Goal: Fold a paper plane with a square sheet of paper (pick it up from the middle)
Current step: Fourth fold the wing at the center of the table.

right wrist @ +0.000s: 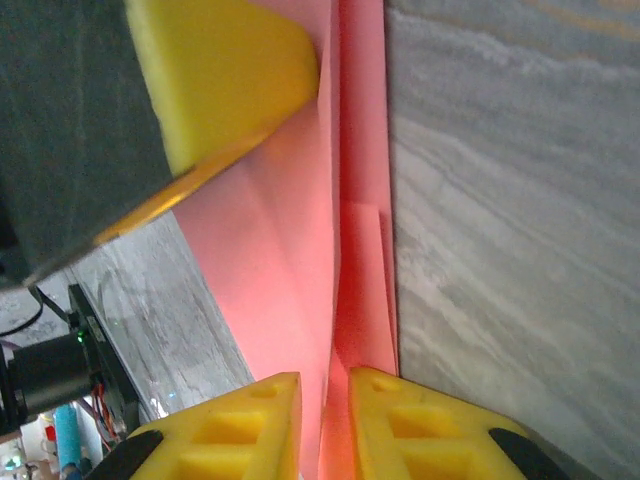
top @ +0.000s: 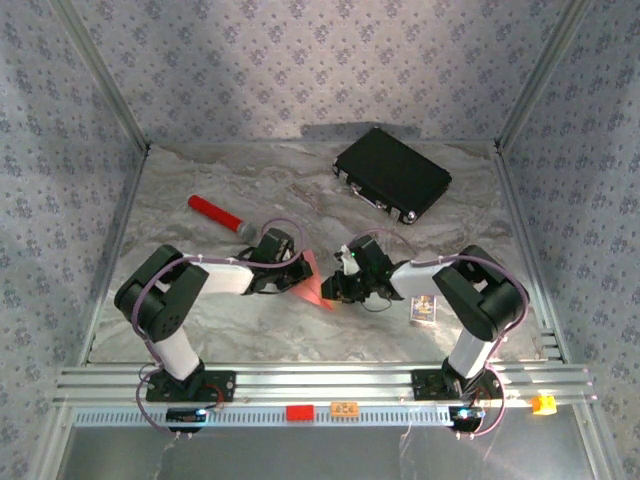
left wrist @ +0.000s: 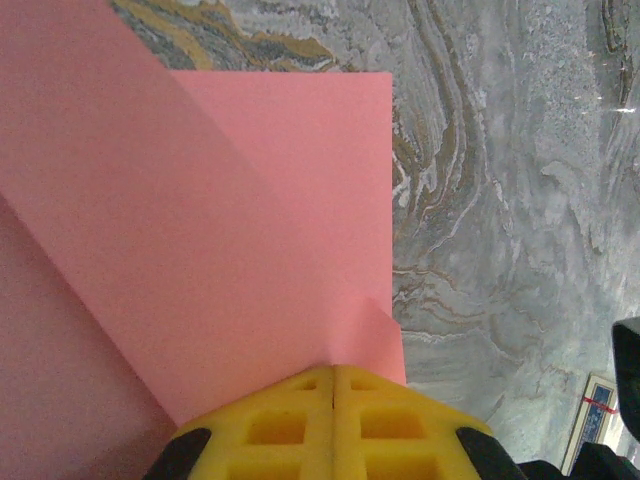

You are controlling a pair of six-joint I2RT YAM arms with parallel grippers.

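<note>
From the overhead camera I see the pink paper [top: 313, 285] at the near middle of the table [top: 250, 330], between my two grippers, which face each other from either side. It is partly folded.

The left gripper [top: 297, 272] comes in from the left. Through its wrist camera the left gripper [left wrist: 333, 372] is clenched, its yellow pads pressed together on the paper's [left wrist: 250, 220] near edge. One layer lies diagonally over another there, and a small turned-up corner sits just beside the fingertips. Grey marbled table [left wrist: 500, 200] shows to the right of the paper.

The right gripper [top: 338, 287] meets the paper from the right. In its wrist view the right gripper [right wrist: 323, 385] has its pads a little apart, and the paper [right wrist: 290, 270] runs edge-on up through the gap. They are not pinching it. One finger of the left gripper [right wrist: 220, 80] presses against the paper at the far end of that view.

I cannot tell whether the paper's lower edge touches the table.

A black case [top: 392, 173] lies far right and a red cylinder [top: 215, 213] far left. A small card [top: 425, 310] lies near the right arm. All three are well apart from the paper.
</note>
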